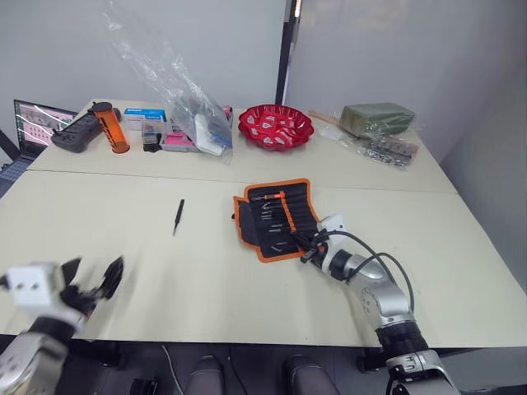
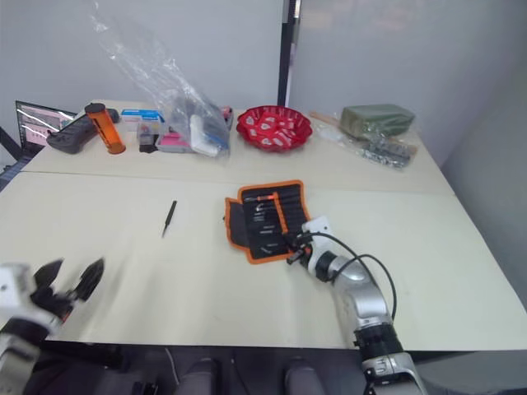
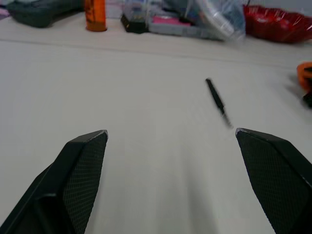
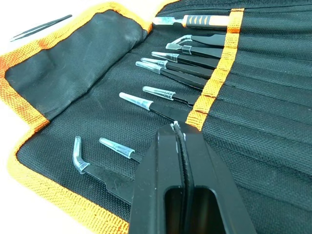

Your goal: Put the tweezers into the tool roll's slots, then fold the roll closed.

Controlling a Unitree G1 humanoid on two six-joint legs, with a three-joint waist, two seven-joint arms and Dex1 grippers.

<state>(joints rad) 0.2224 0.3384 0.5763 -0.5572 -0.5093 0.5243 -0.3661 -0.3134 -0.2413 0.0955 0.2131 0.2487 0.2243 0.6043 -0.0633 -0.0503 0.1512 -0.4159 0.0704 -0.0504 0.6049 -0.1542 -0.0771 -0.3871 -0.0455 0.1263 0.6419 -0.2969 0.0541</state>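
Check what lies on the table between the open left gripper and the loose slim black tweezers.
Nothing: the left wrist view shows bare cream tabletop from the open left gripper up to the loose slim black tweezers.

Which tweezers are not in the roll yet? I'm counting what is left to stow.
The lone tweezers lying bare on the table, to the left of the tool roll; the others sit tucked in its slots.
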